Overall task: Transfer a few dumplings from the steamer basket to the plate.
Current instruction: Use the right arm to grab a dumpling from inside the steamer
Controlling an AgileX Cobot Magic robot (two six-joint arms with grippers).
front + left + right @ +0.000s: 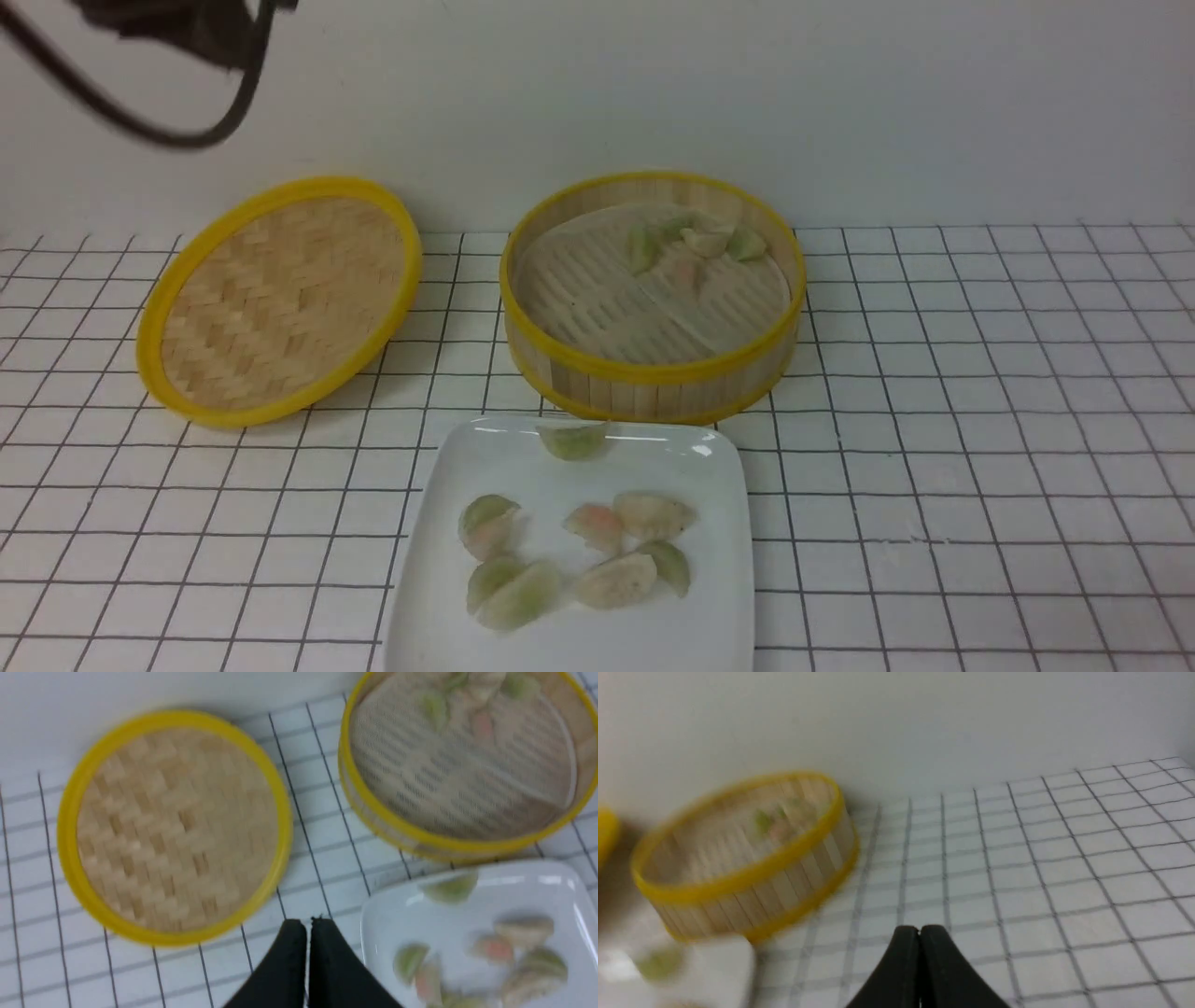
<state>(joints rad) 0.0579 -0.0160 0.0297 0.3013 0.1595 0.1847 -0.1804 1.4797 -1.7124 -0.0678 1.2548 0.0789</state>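
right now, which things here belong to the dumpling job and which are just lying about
Job: dumplings, some in the steamer basket, some on the white plate.
Lying about: woven yellow-rimmed lid, left of the basket.

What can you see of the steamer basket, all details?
Round bamboo steamer basket: upright slat walls, yellow top and bottom rims, pale slatted floor. It stands open and upright on the grid-lined table. A small cluster of dumplings lies against its far wall; the rest of the floor is bare. The white plate sits just in front; contact can't be told.
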